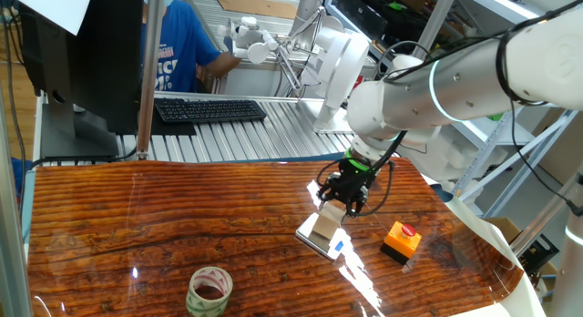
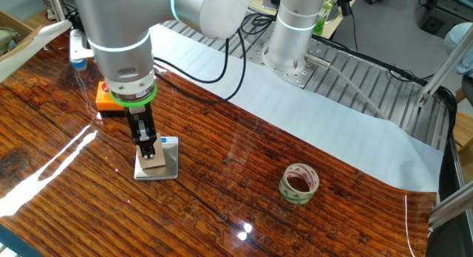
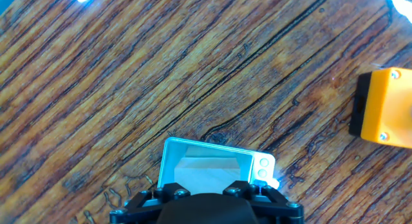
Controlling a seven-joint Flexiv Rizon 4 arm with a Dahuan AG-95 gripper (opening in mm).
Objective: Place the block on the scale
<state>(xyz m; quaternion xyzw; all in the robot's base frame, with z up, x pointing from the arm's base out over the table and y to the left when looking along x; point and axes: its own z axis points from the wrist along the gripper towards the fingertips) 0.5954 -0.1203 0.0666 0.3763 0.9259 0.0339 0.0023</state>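
Note:
The scale [image 2: 168, 165] is a thin silver plate with a blue mark at one end, lying on the wooden table; it also shows in both fixed views [image 1: 312, 240] and the hand view [image 3: 168, 161]. The tan wooden block [image 2: 155, 164] rests on the plate and shows in the other views too [image 1: 326, 226] [image 3: 203, 171]. My gripper [image 2: 148, 152] stands straight above it [image 1: 343, 208], fingers down around the block's top and closed on it. In the hand view my fingertips are hidden behind the hand's black housing.
An orange box with a red button [image 1: 401, 240] sits right of the scale [image 2: 107, 100] [image 3: 386, 108]. A roll of tape [image 1: 209, 291] stands near the table's front [image 2: 298, 183]. A keyboard [image 1: 209, 108] lies beyond the table.

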